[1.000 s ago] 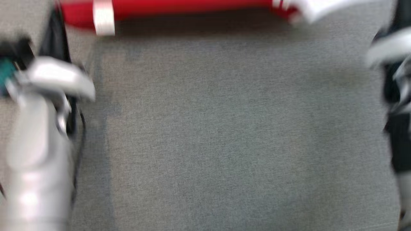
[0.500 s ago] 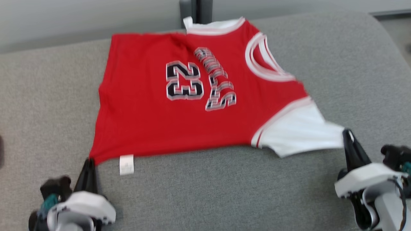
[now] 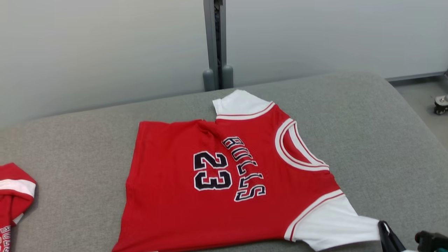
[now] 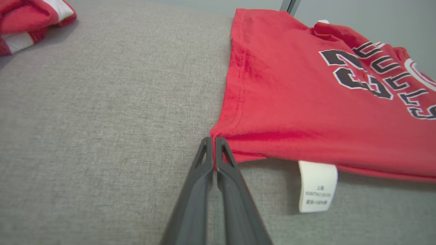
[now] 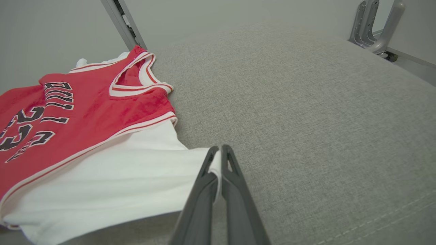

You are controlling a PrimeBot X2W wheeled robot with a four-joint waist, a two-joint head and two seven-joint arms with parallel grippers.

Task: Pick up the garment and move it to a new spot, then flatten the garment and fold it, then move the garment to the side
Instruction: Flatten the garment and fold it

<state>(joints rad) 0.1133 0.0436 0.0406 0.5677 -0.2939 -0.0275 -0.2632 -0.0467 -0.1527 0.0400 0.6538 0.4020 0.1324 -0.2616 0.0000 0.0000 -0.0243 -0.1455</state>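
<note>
Even, soft light; sharp frames.

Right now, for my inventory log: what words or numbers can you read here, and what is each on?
"23": front of the red jersey, black digits.
"BULLS": same jersey, beside the number.
White hem label: print too small to read.
Second red garment, far left: lettering cut off, unreadable.

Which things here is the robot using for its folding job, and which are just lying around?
For the job:
red jersey, spread on the grey cushion
left gripper, jaws shut on its hem corner
right gripper, jaws shut on its white sleeve

Just lying about:
other red garment, bunched at the left
metal post behind the cushion
</note>
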